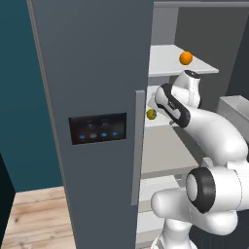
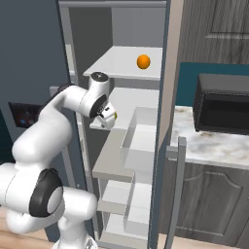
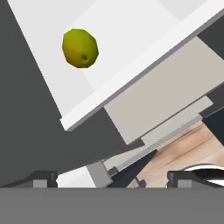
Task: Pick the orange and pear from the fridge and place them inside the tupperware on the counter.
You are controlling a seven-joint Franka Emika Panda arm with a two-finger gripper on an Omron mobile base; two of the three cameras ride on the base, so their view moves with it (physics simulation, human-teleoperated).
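The fridge (image 1: 92, 73) stands open, its grey door with the blue-lit panel at the left. The round orange (image 1: 186, 58) (image 2: 143, 62) rests on the upper pale shelf. One shelf lower lies the yellow-green pear (image 1: 151, 114) (image 3: 80, 48), partly behind the door edge in the left base view and barely peeking past the hand in the right base view (image 2: 115, 115). My gripper (image 3: 113, 179) (image 2: 108, 119) is inside the fridge at the pear's shelf, open, its fingertips wide apart with nothing between them, a short way from the pear. The tupperware is out of view.
A black microwave (image 2: 221, 109) sits on the marbled counter (image 2: 209, 143) to the right of the fridge. A pale bin (image 2: 141, 138) hangs on the open right door, close beside the arm. Wooden floor (image 1: 34, 214) lies below.
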